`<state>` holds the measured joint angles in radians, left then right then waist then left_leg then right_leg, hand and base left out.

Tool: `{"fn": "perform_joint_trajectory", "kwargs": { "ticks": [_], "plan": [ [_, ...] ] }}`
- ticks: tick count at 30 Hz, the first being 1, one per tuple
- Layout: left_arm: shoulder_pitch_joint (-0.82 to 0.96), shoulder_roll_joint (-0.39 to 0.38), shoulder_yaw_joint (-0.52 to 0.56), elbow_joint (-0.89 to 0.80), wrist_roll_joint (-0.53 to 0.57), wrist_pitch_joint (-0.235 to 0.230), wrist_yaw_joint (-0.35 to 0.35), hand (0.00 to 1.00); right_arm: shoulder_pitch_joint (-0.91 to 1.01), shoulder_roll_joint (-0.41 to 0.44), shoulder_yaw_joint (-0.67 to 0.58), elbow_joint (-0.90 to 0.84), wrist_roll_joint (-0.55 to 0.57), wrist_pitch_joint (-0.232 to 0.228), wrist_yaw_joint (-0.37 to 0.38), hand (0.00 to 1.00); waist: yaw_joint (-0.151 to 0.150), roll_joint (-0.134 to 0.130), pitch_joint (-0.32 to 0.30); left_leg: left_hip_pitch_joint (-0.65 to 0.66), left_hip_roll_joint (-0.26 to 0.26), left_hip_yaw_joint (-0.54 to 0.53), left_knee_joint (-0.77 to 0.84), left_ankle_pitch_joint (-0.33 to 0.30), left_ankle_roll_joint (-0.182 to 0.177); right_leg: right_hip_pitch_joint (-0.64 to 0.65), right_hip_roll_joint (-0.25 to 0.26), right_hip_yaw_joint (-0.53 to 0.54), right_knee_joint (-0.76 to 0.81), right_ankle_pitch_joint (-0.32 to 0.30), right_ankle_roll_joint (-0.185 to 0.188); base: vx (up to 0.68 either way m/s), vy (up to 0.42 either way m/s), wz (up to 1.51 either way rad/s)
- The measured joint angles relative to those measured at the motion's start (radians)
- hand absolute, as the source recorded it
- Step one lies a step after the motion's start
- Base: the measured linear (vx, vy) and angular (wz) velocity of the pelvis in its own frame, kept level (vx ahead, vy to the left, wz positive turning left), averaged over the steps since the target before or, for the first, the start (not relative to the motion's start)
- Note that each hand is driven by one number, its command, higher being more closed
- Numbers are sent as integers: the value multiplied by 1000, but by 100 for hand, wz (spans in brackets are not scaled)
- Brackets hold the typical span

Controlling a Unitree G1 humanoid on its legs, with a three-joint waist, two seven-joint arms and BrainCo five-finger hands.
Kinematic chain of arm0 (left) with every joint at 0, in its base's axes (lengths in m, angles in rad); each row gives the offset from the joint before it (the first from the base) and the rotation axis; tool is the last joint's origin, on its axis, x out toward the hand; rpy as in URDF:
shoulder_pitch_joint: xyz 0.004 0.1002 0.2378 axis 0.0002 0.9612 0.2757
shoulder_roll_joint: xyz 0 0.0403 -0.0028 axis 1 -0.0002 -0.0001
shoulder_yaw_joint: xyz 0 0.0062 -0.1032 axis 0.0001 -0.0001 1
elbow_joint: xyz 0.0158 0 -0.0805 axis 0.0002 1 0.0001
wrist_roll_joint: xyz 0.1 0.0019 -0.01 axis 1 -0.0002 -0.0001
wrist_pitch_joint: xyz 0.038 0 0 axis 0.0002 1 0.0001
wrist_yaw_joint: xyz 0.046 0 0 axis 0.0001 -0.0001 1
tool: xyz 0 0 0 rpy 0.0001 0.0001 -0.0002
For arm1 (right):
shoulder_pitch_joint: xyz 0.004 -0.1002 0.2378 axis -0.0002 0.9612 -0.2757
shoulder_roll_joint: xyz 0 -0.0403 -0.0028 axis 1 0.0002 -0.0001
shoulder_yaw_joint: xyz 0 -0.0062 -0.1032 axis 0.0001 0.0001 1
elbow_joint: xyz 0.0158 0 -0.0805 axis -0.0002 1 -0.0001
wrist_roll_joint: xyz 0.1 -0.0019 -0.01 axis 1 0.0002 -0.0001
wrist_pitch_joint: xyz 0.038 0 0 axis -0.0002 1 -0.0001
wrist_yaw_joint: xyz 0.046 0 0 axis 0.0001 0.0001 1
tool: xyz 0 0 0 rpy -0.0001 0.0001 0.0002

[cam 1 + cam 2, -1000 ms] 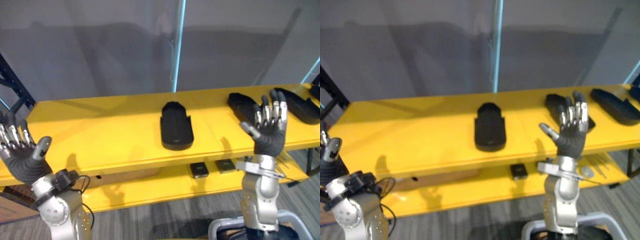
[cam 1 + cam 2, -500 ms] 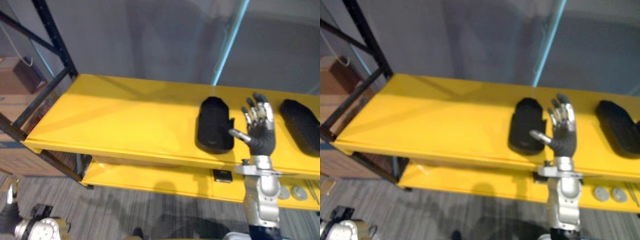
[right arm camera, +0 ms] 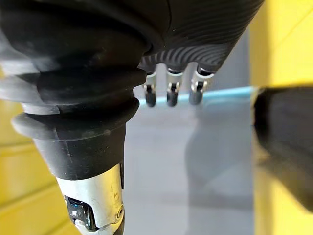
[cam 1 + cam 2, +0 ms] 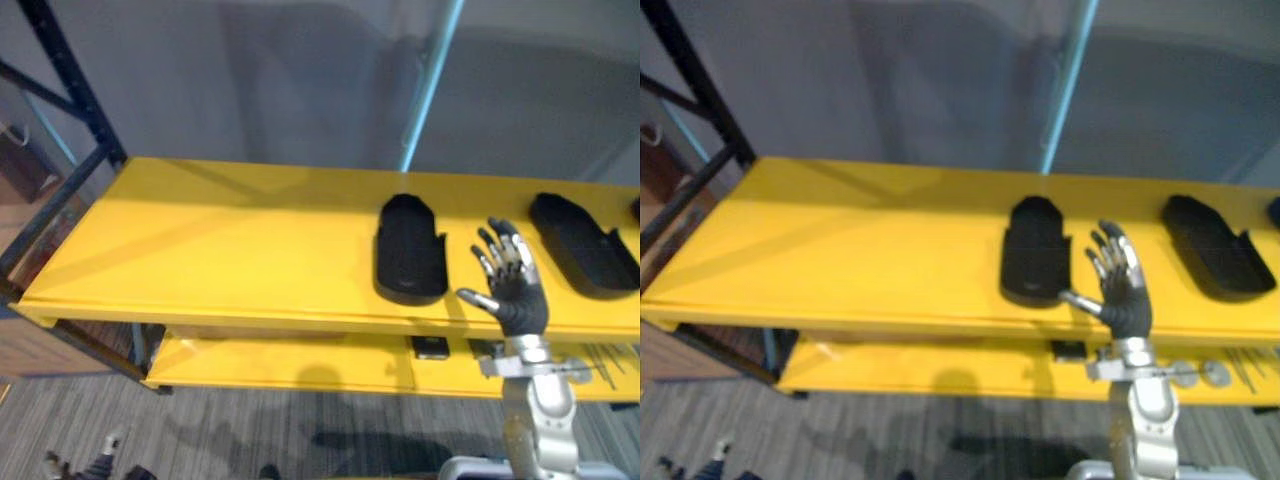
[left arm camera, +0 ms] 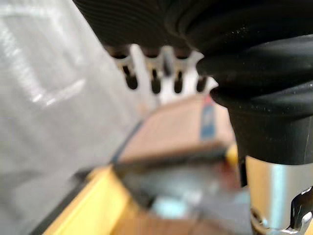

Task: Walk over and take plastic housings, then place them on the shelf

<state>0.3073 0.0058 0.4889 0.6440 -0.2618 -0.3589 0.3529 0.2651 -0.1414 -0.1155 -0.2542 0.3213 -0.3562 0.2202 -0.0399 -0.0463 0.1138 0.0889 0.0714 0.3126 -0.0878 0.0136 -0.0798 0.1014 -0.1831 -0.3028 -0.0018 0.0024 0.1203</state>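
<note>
Two black plastic housings lie hollow side up on the yellow shelf: one in the middle and one further right. My right hand is raised upright just in front of the shelf's front edge, right of the middle housing. Its fingers are spread and straight and hold nothing. In the right wrist view its fingers are straight, with a black housing close beside them. In the left wrist view my left hand's fingers are straight and empty, away from the housings.
A black steel upright frames the shelf's left end, and a teal pole rises behind it against a grey wall. The lower yellow shelf carries small black parts. A cardboard box lies beyond the left hand.
The camera has swung, shifting the whole scene. My left hand has dropped from its raised pose at the lower left. My right hand stays raised and open, now slightly lower beside the middle housing.
</note>
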Motion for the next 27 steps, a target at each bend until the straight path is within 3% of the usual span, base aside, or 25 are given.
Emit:
{"fn": "perform_joint_trajectory", "kwargs": {
  "ticks": [2, 5, 8, 10, 11, 13, 16, 24, 27],
  "plan": [
    [-2, -9, -32, 52, -17, 13, -45, 0, 30, 0, 21, -18, -1, -28, -1, 0, -14, 16, -5, 0, 11, 21, 1, 4, -5, -15, 12, 22, 3, 1, 1, -2, -29, -27],
    [-5, -4, -92, 124, -44, 31, -79, 0, 44, -6, 51, -20, 0, -31, 25, 0, -27, 30, -3, -6, 25, 37, 30, 5, -11, -47, 28, 65, 15, 1, -1, 37, -28, -33],
    [-44, 24, -190, 193, -85, 35, -88, 0, 16, -54, 134, -20, 10, -33, 67, 0, -26, 33, 42, -107, 65, 34, 229, -93, 3, -106, 46, 135, 33, 10, -13, -21, -36, -61],
    [-97, 36, -222, 204, -133, 34, -87, 0, -44, -84, 188, -18, 9, -44, 61, 0, -30, 48, 110, -164, 88, 5, 311, -134, -9, -145, 60, 167, 38, 24, -16, -121, -17, -44],
    [-115, 44, -236, 205, -134, 34, -86, 0, -52, -84, 198, -17, 8, -52, 55, 100, -32, 47, 126, -179, 89, 7, 315, -135, -9, -159, 59, 170, 41, 26, -18, -178, 16, -16],
    [-191, 81, -296, 206, -136, 31, -83, 0, -67, -84, 238, -17, -19, -71, 7, 100, -31, 39, 195, -216, 84, 4, 328, -133, -9, -193, 53, 174, 46, 36, -17, -121, 30, 0],
    [-231, 100, -366, 225, -172, 31, -76, 0, -74, -86, 290, -17, -47, -80, -29, 100, -31, 37, 232, -231, 68, 4, 325, -130, -4, -213, 37, 176, 50, 45, -6, -43, 40, 5],
    [-233, 108, -435, 264, -204, 28, -71, 0, -95, -94, 399, -21, -93, -85, -29, 100, -28, 39, 251, -224, 54, -1, 313, -134, 4, -205, 27, 179, 46, 47, -4, 42, 27, 4],
    [-233, 108, -467, 308, -203, 27, -72, 0, -127, -103, 463, -20, -146, -114, -72, 100, -26, 47, 256, -212, 52, -4, 304, -132, 5, -192, 26, 175, 44, 46, -5, -6, 3, 2]
  ]
}}
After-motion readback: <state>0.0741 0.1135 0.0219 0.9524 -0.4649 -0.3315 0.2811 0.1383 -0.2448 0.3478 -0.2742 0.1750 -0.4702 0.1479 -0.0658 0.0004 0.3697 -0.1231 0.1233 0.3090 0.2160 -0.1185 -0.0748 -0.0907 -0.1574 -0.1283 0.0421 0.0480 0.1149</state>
